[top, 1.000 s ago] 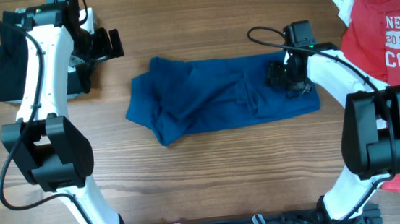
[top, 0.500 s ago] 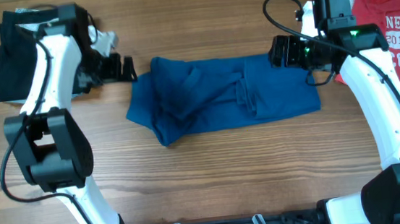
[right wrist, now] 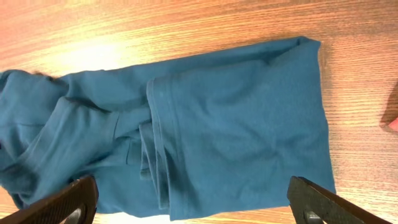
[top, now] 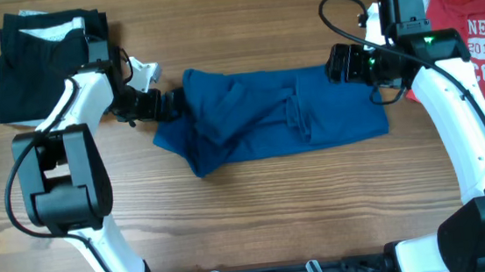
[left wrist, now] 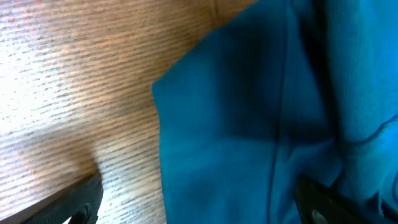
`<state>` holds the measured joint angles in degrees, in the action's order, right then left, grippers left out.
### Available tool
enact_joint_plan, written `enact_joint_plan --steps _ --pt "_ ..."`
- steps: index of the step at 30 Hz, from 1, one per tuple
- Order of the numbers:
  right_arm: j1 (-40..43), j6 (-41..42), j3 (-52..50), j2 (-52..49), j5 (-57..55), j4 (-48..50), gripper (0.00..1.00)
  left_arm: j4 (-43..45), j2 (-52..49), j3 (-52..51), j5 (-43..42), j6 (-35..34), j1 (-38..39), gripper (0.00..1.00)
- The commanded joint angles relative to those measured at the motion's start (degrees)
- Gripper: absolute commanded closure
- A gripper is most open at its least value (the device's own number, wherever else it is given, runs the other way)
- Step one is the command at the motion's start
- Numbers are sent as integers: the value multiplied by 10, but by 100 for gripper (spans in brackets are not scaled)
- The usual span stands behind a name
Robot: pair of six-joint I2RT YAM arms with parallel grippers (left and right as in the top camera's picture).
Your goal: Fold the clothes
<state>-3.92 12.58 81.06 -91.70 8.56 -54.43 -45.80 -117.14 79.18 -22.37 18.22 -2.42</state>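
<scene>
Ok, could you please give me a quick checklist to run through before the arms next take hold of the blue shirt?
1. The left gripper is open: ok.
2. The right gripper is open: ok.
3. The left gripper is at the left end of the dark-blue shirt: ok, cloth shows between its fingers in the wrist view.
4. The right gripper's height over the shirt's right end: still well above it.
5. The shirt lies flat: not ok, its left half is bunched and creased.
6. The shirt lies apart from the red T-shirt and the black piece: ok.
</scene>
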Motion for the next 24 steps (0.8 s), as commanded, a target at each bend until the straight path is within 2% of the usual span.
enact_joint_plan --steps 1,6,11,14,18,22,24 --pt "2 11 2 -2 5 6 2 7 -3 -40 -34 11 1 2" --pt "2 11 2 -2 5 9 2 29 -3 -80 -102 11 22 7" --pt "2 11 2 -2 5 8 1 34 -3 -110 -137 11 50 7" --pt "2 11 2 -2 5 8 1 37 -3 -111 -188 11 59 7" --pt "2 11 2 -2 5 6 2 54 -3 -111 -233 9 59 15" --pt "2 11 2 -2 5 7 1 59 -3 -111 -232 -2 59 28" --pt "2 12 2 -2 5 8 2 64 -3 -111 -232 -11 62 28"
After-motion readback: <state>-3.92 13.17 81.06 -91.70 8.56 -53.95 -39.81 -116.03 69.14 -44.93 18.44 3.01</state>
